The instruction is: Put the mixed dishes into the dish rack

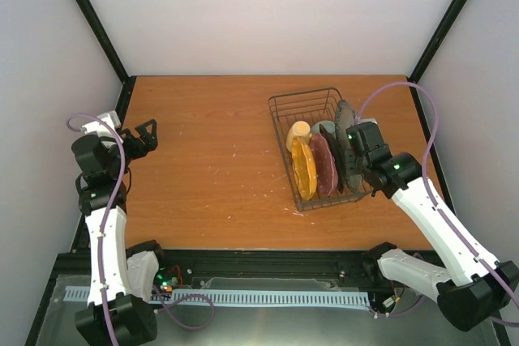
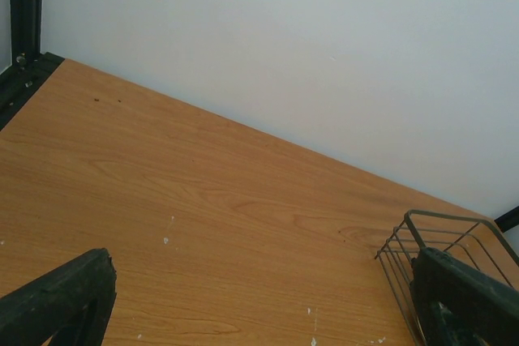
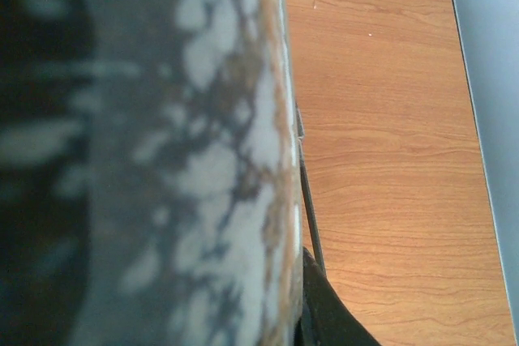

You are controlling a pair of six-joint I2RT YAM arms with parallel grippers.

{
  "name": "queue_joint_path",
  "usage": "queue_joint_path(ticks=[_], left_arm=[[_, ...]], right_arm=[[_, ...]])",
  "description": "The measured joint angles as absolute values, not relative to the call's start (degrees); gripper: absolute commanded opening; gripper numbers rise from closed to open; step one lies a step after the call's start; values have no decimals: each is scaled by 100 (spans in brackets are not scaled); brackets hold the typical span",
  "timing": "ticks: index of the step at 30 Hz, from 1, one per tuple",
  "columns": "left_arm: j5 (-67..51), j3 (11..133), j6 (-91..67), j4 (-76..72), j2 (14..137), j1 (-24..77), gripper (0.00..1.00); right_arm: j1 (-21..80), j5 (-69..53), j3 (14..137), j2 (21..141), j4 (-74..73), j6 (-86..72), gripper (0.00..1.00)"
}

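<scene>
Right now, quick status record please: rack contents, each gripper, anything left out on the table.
rack: wire dish rack, right side of table
standing in rack: orange plate, maroon plate, grey plate
behind them in rack: yellow mug, green bowl
right gripper: closed on grey plate
left gripper: open, empty, above table's left side
dishes outside rack: none visible
</scene>
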State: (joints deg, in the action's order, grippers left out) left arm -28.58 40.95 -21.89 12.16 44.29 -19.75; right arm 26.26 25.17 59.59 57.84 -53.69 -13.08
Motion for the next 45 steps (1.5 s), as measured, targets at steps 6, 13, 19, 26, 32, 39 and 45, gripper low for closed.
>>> queue_joint_path(ticks=[6, 13, 19, 26, 32, 39, 45], left_arm=[[-2853, 4093, -2185, 1214, 4429, -1975, 100], [-2851, 4023, -2182, 1210, 4429, -1975, 100], [-2851, 3975, -2182, 1208, 4429, -1975, 100], [-2849, 3946, -2182, 1201, 4449, -1975, 100], [-2847, 3946, -2150, 1199, 4528, -1975, 100], [-2842, 3946, -2134, 1157, 4567, -1975, 100], [-2842, 3946, -2106, 1153, 4589, -1975, 100]], right_arm=[[2604, 2449, 5771, 5946, -5212, -1286, 3], [2591, 2346, 5651, 6045, -5157, -1288, 3], [2585, 2314, 5651, 6066, -5148, -1297, 3], [2596, 2318, 5682, 6178, -5078, -1398, 3], [2943, 2600, 5798, 6495, -5017, -1693, 3], [3780, 3295, 6036, 7052, -4982, -2150, 3], [4224, 3614, 6267, 7467, -4989, -2580, 3]])
